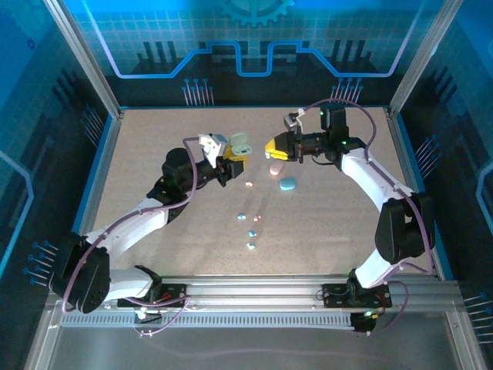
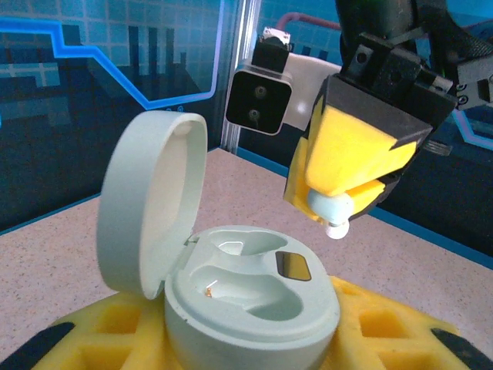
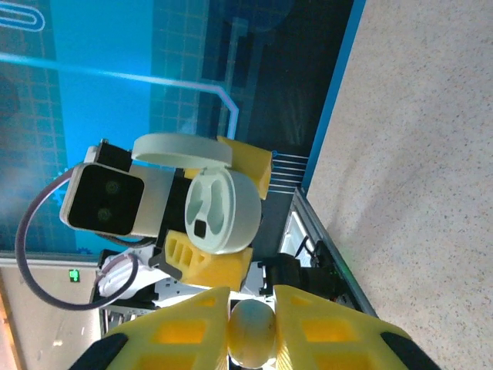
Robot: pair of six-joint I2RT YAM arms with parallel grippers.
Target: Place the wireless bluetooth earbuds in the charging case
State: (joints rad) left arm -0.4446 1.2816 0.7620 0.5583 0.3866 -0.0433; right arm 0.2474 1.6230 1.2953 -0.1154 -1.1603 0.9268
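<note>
On speckled beige table (image 1: 154, 146), scattered earbuds (image 1: 252, 233), blue patterned walls (image 1: 154, 31)

Cool blue light from the glowing wall panels (image 1: 254, 38) at the far side tints the whole scene, while the speckled table (image 1: 323, 223) is lit brightly and evenly from above. Shadows beneath the arms are short and soft. In the left wrist view the open charging case (image 2: 246, 301) is sharp, with small bright glints in its wells. The earbud (image 2: 331, 210) above it is crisp against a softer backdrop. In the right wrist view the yellow pads (image 3: 185, 331) at the near edge blur, and the pale earbud between them is out of focus.
</note>
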